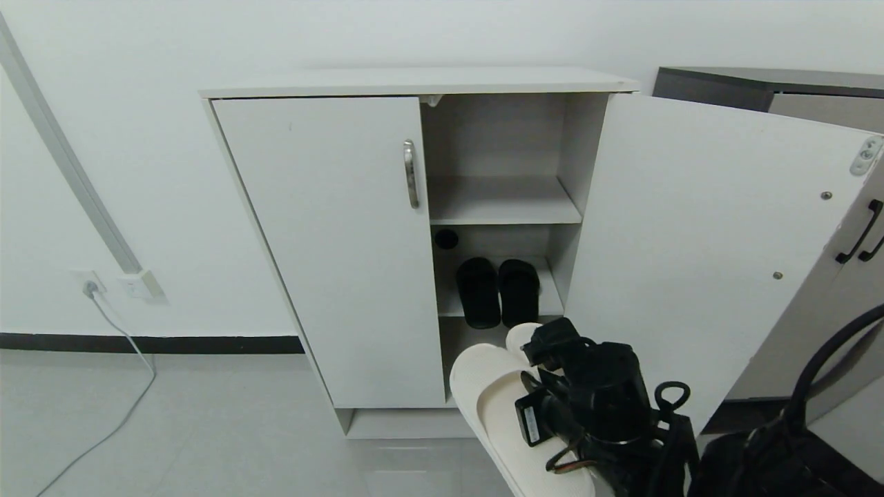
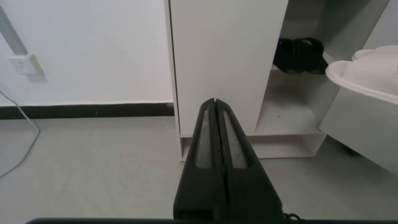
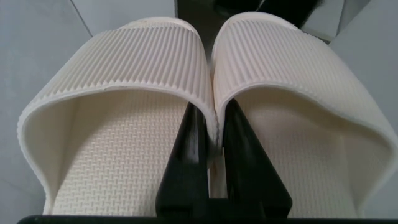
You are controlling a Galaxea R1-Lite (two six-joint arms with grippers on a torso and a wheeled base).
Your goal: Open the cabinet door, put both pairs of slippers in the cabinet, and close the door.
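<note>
The white cabinet (image 1: 331, 241) has its right door (image 1: 697, 235) swung open and its left door shut. A black pair of slippers (image 1: 497, 291) lies on the middle shelf, also seen as black slippers (image 2: 301, 55) from the left wrist. My right gripper (image 3: 214, 155) is shut on the inner edges of the cream pair of slippers (image 3: 205, 99), holding them side by side. In the head view the cream slippers (image 1: 494, 393) hang in front of the open lower compartment. My left gripper (image 2: 214, 134) is shut and empty, low over the floor facing the cabinet's left door.
A wall socket with a grey cable (image 1: 117, 386) sits at the left. A grey cabinet (image 1: 815, 96) with black handles stands behind the open door. The bottom shelf (image 2: 286, 115) and top shelf (image 1: 501, 200) are bare. Grey floor tiles lie in front.
</note>
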